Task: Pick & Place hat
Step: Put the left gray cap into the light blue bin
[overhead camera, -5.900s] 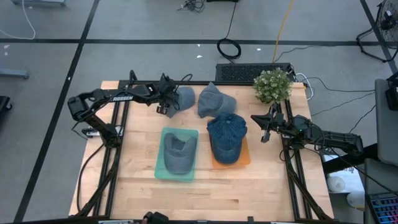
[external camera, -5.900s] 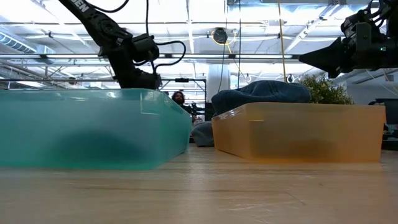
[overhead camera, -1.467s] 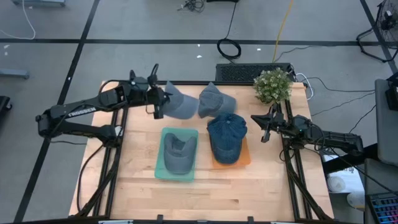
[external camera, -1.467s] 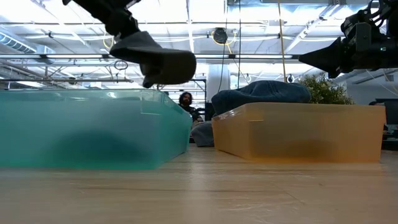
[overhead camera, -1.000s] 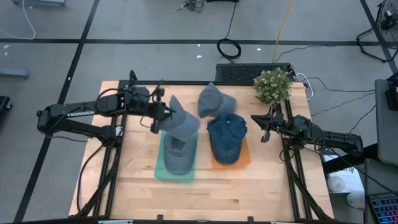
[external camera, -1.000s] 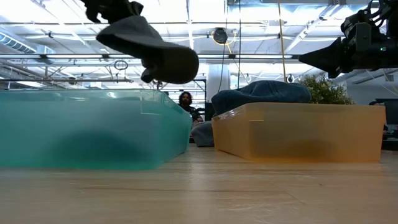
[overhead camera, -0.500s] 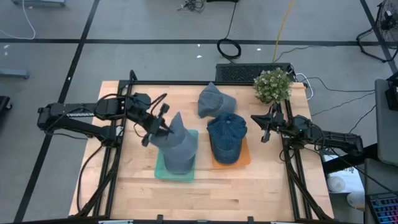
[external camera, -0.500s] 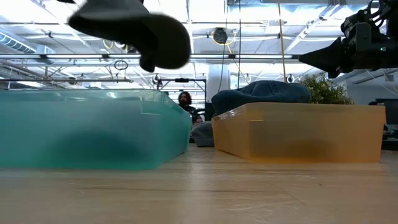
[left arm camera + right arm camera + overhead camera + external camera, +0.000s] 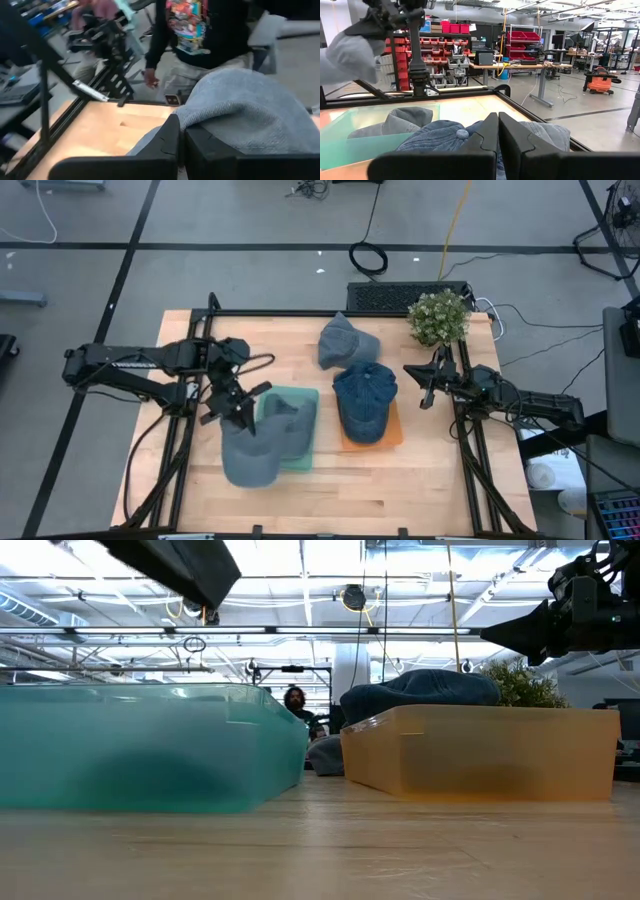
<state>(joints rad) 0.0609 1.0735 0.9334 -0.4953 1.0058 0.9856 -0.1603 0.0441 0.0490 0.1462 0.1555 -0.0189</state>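
My left gripper [image 9: 240,416] is shut on a grey hat [image 9: 250,456], which it carries in the air over the near left corner of the teal bin [image 9: 308,395]. The low view does not show this hat. A second grey hat [image 9: 286,423] lies inside the teal bin. A dark blue hat [image 9: 365,402] fills the orange bin [image 9: 394,435]. Another grey-blue hat [image 9: 345,343] rests on the table at the far side. My right gripper [image 9: 425,392] waits shut at the right, beside the orange bin. My left gripper pinches the grey hat's cloth at its far edge [image 9: 192,116] between its two fingers. The fingers come from the table's far left, slanting down. The hat is lifted clear, and its body hangs away from the fingers toward the near edge.
A potted plant [image 9: 438,317] stands at the far right corner. Black frame rails [image 9: 188,430] run along both sides of the table. A person [image 9: 200,35] stands beyond the table in the left wrist view. Bare wood [image 9: 360,490] lies along the near edge.
My left gripper has picked up the grey hat and carried it toward the table's near edge and slightly left, from the table beyond the teal bin to the bin's near left corner. The hat has been lifted clear and swung so its body points toward the near edge.
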